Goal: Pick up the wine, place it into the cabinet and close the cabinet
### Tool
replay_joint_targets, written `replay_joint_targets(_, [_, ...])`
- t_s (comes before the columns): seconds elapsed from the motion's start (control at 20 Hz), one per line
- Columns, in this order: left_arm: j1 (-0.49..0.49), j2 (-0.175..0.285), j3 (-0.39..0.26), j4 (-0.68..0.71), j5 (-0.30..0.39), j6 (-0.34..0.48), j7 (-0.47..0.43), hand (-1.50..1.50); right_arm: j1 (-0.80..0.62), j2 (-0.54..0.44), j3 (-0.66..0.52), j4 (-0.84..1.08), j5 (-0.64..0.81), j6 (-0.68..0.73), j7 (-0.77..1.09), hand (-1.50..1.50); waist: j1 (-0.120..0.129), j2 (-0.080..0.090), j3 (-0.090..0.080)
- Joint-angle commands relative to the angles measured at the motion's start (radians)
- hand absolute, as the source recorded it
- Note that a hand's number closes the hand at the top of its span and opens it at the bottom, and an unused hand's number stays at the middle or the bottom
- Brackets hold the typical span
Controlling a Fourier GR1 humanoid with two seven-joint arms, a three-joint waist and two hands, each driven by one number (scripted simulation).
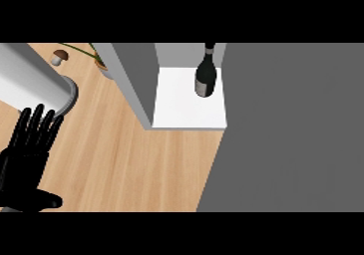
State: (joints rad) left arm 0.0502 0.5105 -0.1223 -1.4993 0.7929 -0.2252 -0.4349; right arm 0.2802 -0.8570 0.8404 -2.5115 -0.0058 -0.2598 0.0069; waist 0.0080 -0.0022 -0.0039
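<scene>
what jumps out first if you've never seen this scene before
A large grey panel, likely the cabinet's door, fills the right half of the head view. Just left of it, the dark wine bottle stands upright on the white floor of the open cabinet. At the lower left, the black left hand rests open above the wooden counter.

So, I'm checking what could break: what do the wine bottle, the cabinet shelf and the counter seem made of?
Wine bottle: probably dark glass, judging by its shape and near-black colour; the grey lower part may be a label or sheen. Cabinet shelf: smooth matte white, perhaps painted board. Counter: light wood, shown by grain lines.
</scene>
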Motion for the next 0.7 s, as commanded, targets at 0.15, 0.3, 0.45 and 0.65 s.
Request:
replay_joint_targets(0.15, [-0.007, 0.026, 0.037, 0.018, 0.015, -0.045, 0.005, -1.50, -0.110, 0.159, 0.091, -0.147, -0.006, -0.017, 0.148, 1.50, 0.015, 0.004, -0.002])
replay_joint_targets(0.3, [-0.042, 0.056, 0.065, 0.045, 0.047, -0.083, 0.028, -1.50, -0.133, 0.168, 0.063, -0.142, -0.064, 0.003, 0.162, 1.50, 0.020, 0.011, -0.003])
replay_joint_targets(0.45, [-0.030, 0.050, 0.054, 0.025, 0.046, -0.076, 0.040, -1.50, -0.167, 0.204, 0.053, -0.112, -0.074, 0.009, 0.173, 1.50, 0.039, 0.011, -0.004])
replay_joint_targets(0.65, [-0.056, 0.078, 0.081, 0.066, 0.050, -0.111, 0.039, -1.50, -0.217, 0.239, 0.032, -0.077, -0.098, 0.034, 0.200, 1.50, 0.046, 0.016, -0.005])
